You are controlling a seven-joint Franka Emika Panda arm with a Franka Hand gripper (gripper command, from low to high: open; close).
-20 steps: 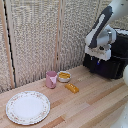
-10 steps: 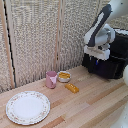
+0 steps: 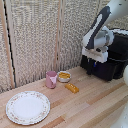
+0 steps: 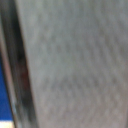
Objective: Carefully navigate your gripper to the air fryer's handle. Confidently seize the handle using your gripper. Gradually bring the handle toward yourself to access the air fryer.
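A bulky white arm (image 3: pixel 102 27) with grey joints ends in a blocky white wrist housing.

The air fryer (image 3: pixel 111 59) stands right against the gripper (image 3: pixel 92 68), blocking that side. Toward the exterior view's left, bare table (image 3: pixel 95 100) lies open before the small bowl (image 3: pixel 64 76) and pink cup (image 3: pixel 51 79).

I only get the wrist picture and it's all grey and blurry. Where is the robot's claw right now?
Observer: The gripper is down against the front of the black air fryer.
Operator: Is it holding the handle?
Observer: Cannot tell; the arm's white head hides the handle and fingers.
Operator: What else is on the table?
Observer: A pink cup, a small bowl, a yellow-orange piece and a big flowered plate.
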